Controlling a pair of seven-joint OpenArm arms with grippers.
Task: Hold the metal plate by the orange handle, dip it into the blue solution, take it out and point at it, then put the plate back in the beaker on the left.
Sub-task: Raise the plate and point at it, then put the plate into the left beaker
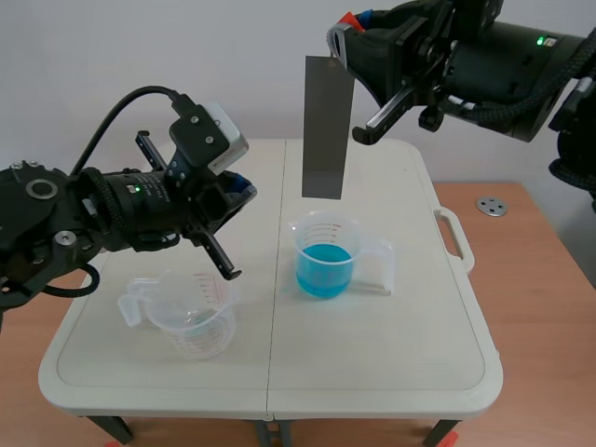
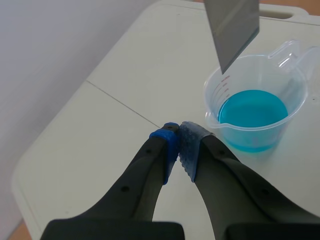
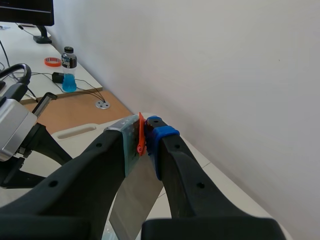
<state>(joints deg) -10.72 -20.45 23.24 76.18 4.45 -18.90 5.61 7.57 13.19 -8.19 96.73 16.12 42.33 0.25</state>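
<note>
A cream table [image 1: 372,372] stands on a brown wooden surface [image 1: 531,279]; a plain white wall [image 1: 140,47] rises at 12 o'clock.

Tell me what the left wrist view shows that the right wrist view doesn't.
Only the left wrist view: the beaker holding the blue solution, with the lower end of the metal plate above it. Only the right wrist view: the right gripper shut on the plate's orange handle, plus a bottle and a tape roll further off. Both: the left gripper, the metal plate and the white table.
</note>
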